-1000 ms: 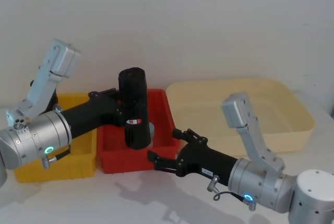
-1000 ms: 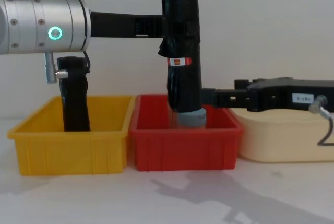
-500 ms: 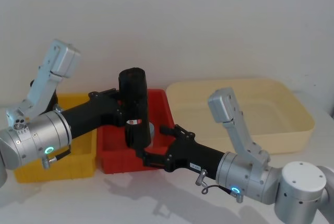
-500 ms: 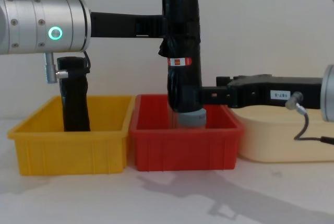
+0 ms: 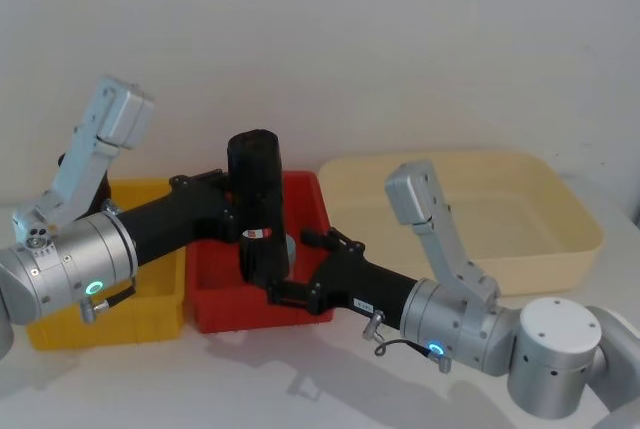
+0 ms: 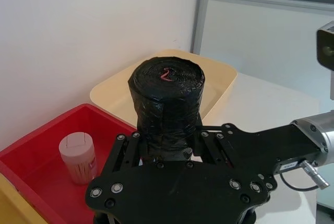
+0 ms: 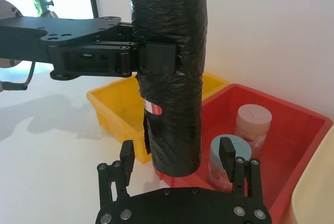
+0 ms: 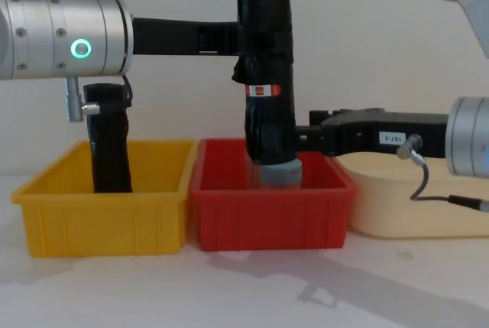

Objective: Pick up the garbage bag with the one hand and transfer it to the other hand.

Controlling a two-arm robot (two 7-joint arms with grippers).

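Note:
The garbage bag (image 8: 267, 68), a thick black upright roll with a red-and-white label band (image 8: 262, 90), hangs above the red bin (image 8: 267, 213). My left gripper (image 8: 260, 37) is shut on its upper half, reaching in from the left. In the head view the garbage bag (image 5: 257, 199) stands between both arms. My right gripper (image 7: 177, 153) is open, one finger (image 7: 127, 156) on each side of the bag's lower end (image 7: 175, 140), with gaps still showing. From the chest, the right gripper (image 8: 299, 139) comes in level from the right, at the height of the roll's lower end.
A yellow bin (image 8: 99, 213) on the left holds a slimmer black roll (image 8: 109, 141). Two small jars (image 7: 252, 125) stand in the red bin under the bag. A cream tub (image 5: 560, 239) sits to the right. Bare white table lies in front of the bins.
The right gripper has slid left towards the bag until its open fingers flank the roll's lower end. The left arm and the bag have stayed still.

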